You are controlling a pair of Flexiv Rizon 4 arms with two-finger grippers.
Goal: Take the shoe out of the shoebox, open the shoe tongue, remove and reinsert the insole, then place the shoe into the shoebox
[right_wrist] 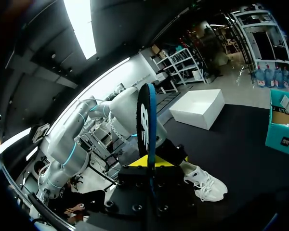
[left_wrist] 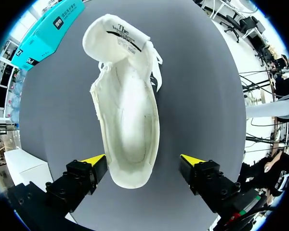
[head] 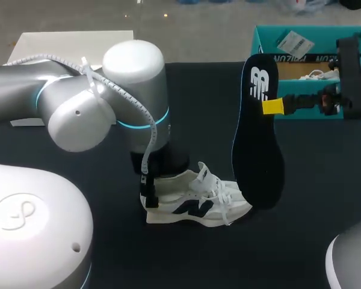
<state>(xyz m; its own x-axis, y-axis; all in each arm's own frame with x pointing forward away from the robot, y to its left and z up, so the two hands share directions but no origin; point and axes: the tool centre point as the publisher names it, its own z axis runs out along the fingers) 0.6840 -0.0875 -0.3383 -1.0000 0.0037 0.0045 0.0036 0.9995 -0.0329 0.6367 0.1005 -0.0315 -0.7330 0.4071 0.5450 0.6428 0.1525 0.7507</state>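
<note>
Logo on insole, printed tongue label, lettering on shoebox

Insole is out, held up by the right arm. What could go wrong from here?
The right end effector pinches the insole above its middle only, so the long lower end may swing or twist on the way in. The left end effector stands open around the heel of the shoe, so the shoe could slide or tip when pushed.

White sneaker, cream inside, with a dark side emblem; black insole with a white logo and blue edge; teal shoebox; black tabletop; silver-grey left arm with a glowing cyan ring; right gripper black with bright yellow tips
</note>
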